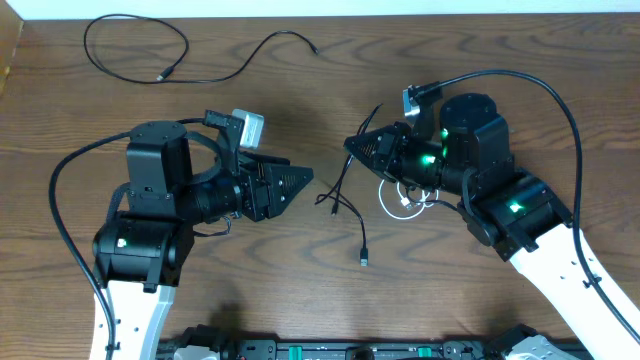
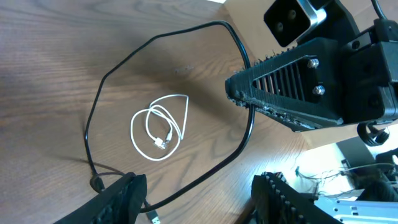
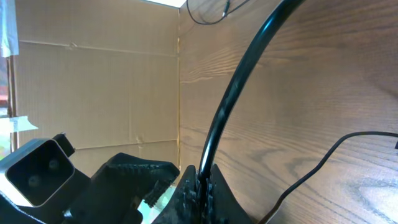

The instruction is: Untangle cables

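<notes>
wood table (image 1: 300,110), white cable (image 1: 402,208) half under right arm (image 1: 480,185)

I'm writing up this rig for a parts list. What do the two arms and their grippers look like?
The left arm and right arm each have a white lower link, black cylindrical joint housings and a thick black cord alongside. Green lights glow on the right arm. The left gripper and right gripper have black wedge-shaped fingers, slotted on the sides and toothed inside.
</notes>
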`<state>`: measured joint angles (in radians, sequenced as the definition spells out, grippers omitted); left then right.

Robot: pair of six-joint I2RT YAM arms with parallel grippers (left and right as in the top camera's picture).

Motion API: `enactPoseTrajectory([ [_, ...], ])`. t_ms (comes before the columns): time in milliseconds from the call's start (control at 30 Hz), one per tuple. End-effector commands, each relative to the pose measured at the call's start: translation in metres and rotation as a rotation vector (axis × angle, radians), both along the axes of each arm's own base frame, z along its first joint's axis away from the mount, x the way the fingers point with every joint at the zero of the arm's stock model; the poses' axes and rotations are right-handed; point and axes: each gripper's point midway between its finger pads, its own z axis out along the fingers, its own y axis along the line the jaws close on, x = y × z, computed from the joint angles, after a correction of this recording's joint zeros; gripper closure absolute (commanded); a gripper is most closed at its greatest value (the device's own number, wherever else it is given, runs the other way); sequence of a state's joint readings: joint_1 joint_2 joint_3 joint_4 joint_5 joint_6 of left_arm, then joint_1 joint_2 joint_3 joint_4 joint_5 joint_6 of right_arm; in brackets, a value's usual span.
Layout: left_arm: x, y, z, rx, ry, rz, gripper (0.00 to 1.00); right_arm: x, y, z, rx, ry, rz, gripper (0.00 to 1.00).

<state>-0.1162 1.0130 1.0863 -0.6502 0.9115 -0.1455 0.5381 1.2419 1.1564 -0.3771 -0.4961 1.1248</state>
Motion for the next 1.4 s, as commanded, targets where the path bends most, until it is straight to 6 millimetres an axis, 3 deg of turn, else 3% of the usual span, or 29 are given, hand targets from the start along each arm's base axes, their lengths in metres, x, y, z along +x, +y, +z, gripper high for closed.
enactPoseTrajectory([
  [0, 0.004, 0.005, 0.002, 0.055, -0.047, 0.019, 0.4, 0.001, -0.004, 0.006, -0.003, -0.029, -0.012, 0.98],
  [200, 0.011, 0.031, -0.028, 0.202, 0.037, 0.166, 0.4, 0.002, -0.004, 0.006, -0.003, -0.029, -0.013, 0.99],
  [400, 0.014, 0.037, -0.031, 0.232, 0.036, 0.2, 0.41, 0.003, -0.005, 0.006, -0.006, -0.031, -0.019, 0.98],
  [667, 0.02, 0.069, -0.051, 0.364, 0.104, 0.369, 0.4, 0.005, -0.007, 0.005, -0.012, -0.034, -0.032, 0.99],
  [833, 0.02, 0.069, -0.051, 0.366, 0.103, 0.371, 0.39, 0.005, -0.007, 0.005, -0.012, -0.034, -0.032, 0.99],
  [867, 0.02, 0.069, -0.051, 0.366, 0.104, 0.37, 0.32, 0.005, -0.007, 0.006, -0.011, -0.034, -0.032, 0.98],
  [933, 0.02, 0.069, -0.051, 0.366, 0.103, 0.37, 0.28, 0.005, -0.007, 0.005, -0.012, -0.034, -0.032, 0.98],
  [1367, 0.018, 0.065, -0.05, 0.348, 0.106, 0.351, 0.27, 0.005, -0.007, 0.006, -0.011, -0.034, -0.032, 0.98],
])
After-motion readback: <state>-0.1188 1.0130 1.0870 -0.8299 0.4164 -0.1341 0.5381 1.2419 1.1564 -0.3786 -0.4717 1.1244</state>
